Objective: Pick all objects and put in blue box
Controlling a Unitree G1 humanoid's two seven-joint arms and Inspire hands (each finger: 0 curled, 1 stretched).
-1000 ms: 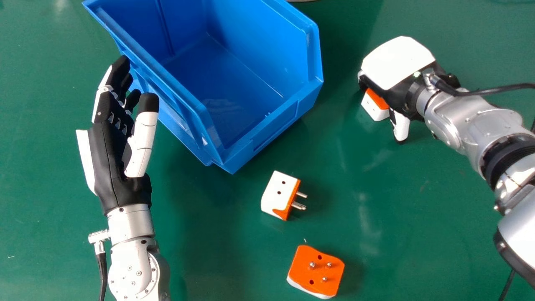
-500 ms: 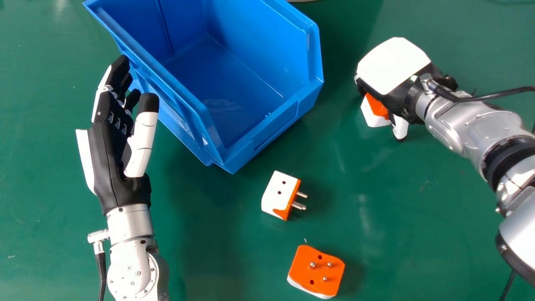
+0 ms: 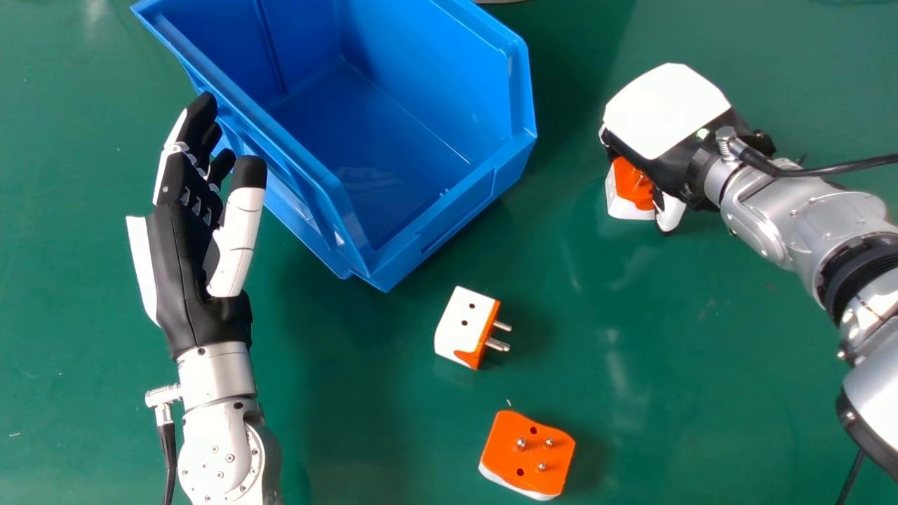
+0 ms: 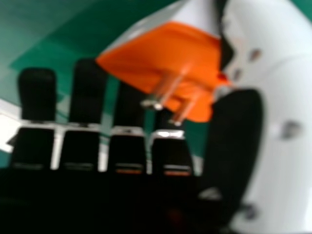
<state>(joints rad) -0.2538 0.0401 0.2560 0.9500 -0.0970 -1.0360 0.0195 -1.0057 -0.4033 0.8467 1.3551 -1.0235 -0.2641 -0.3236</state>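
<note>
No plug seen in the box (image 3: 456, 214). Right hand (image 3: 663, 116) closed on one plug (image 3: 631, 184), outside the box; near plug (image 3: 526, 456) and middle plug (image 3: 463, 326) outstanding on the surface (image 3: 351, 428).

Green tabletop (image 3: 701, 365) gives me a passage between my right hand (image 3: 663, 112), upper right, and the blue storage bin (image 3: 456, 217), upper left to centre. Its raised right wall blocks a low approach; my left hand (image 3: 186, 266) occupies its left side. Two plug adapters, one white-topped (image 3: 461, 324), one three-pinned (image 3: 526, 456), obstruct lower centre.
</note>
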